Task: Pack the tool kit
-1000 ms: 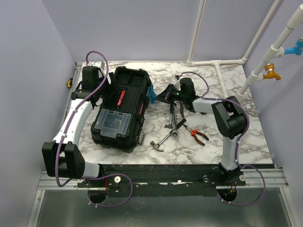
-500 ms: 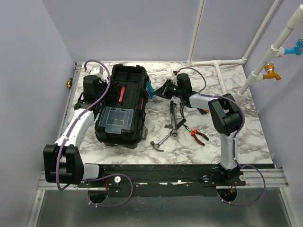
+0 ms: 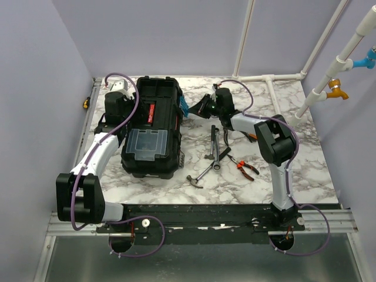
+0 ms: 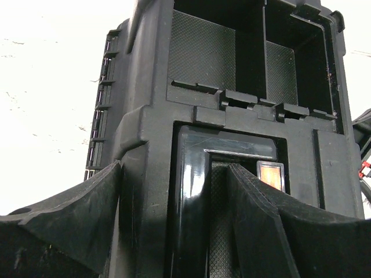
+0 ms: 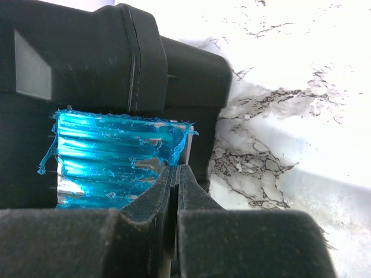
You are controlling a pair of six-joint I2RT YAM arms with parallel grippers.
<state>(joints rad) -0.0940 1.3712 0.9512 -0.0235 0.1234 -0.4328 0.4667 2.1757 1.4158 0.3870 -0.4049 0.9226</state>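
The tool kit's black toolbox lies on the marble table, left of centre, with its red label plate and clear-lidded compartment facing up. My left gripper straddles the box's left wall; one finger lies outside it and the other sits in a recess, clamping it. My right gripper is shut on the edge of the metal latch, which wears torn blue film. Wrenches, a hammer and orange-handled pliers lie to the right.
White pipes run along the back right of the table, with a yellow tap beyond the right edge. A small yellow-and-black thing lies by the left wall. Purple walls close in the left and back.
The toolbox has swung from a slant to nearly square with the table, and its far end has shifted left and back. Both grippers moved with it. The right jaws closed fully.
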